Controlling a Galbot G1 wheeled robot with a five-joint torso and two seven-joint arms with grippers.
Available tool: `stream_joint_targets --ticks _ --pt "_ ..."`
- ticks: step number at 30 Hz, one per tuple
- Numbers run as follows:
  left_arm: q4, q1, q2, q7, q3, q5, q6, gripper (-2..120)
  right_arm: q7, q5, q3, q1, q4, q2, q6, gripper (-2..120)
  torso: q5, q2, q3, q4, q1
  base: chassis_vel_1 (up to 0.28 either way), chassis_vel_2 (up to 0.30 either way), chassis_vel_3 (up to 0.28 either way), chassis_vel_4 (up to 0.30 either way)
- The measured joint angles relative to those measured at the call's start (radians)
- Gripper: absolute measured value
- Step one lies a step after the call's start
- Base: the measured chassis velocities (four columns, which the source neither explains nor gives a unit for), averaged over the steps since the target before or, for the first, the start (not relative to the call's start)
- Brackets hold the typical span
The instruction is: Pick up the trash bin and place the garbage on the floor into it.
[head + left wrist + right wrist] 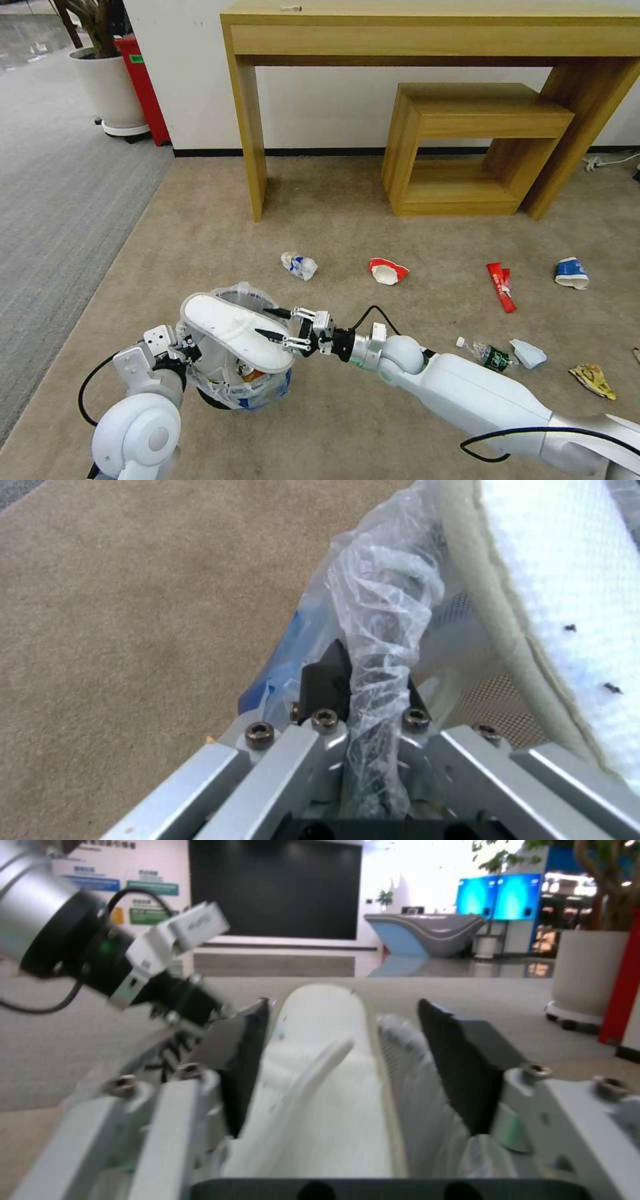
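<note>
Bin: small round trash bin (235, 383) lined with crinkly translucent white plastic is sitting above the beige short-pile carpet floor (200, 233).
Left end effector (363, 680): clamping the bin's bagged rim.
Right end effector (273, 323): fingers apart, straddling a white fabric slipper (233, 331) lying across the bin's mouth.
Litter: crushed red-white paper cup (387, 271) is lying nearby on the carpet.

Left hand (190, 351) clamped tight; right hand (272, 323) spread, arm extended.
</note>
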Motion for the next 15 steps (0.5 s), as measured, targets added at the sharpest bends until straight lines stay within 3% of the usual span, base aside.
stream_joint_targets --ticks 8,15 --pt "0.007 0.003 0.0 0.002 0.0 0.003 -0.001 1 0.018 0.008 0.052 -0.014 0.024 -0.016 -0.01 92 0.0001 0.0 0.0 0.0 0.0 0.0 0.0 0.0 0.0" --pt "0.011 -0.001 0.007 0.003 -0.003 0.001 -0.002 1 0.078 0.03 0.137 -0.029 0.063 -0.026 -0.02 100 0.0001 0.0 0.0 0.0 0.0 0.0 0.0 0.0 0.0"
